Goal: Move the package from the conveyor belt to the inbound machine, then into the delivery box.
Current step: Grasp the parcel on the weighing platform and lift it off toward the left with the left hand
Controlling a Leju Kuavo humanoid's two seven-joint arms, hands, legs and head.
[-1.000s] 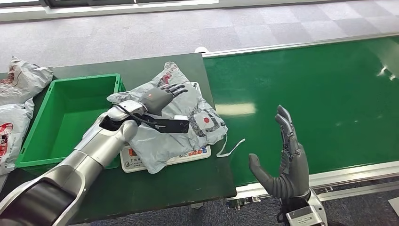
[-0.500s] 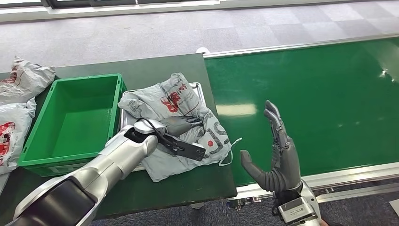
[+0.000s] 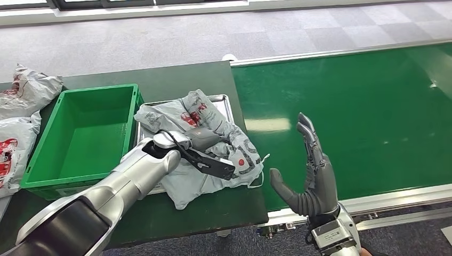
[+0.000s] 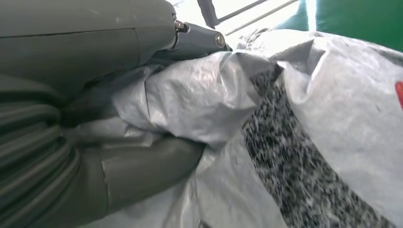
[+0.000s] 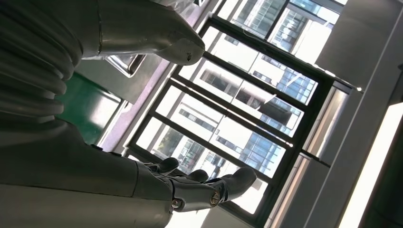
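Left robot hand grips grey package on tray; right robot hand spread wide, empty, over conveyor belt.

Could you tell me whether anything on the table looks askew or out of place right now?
Yes: the grey package, gripped by the left hand, lies crumpled and crooked on the metal tray, spilling over its edge towards the conveyor belt. The green box looks empty.
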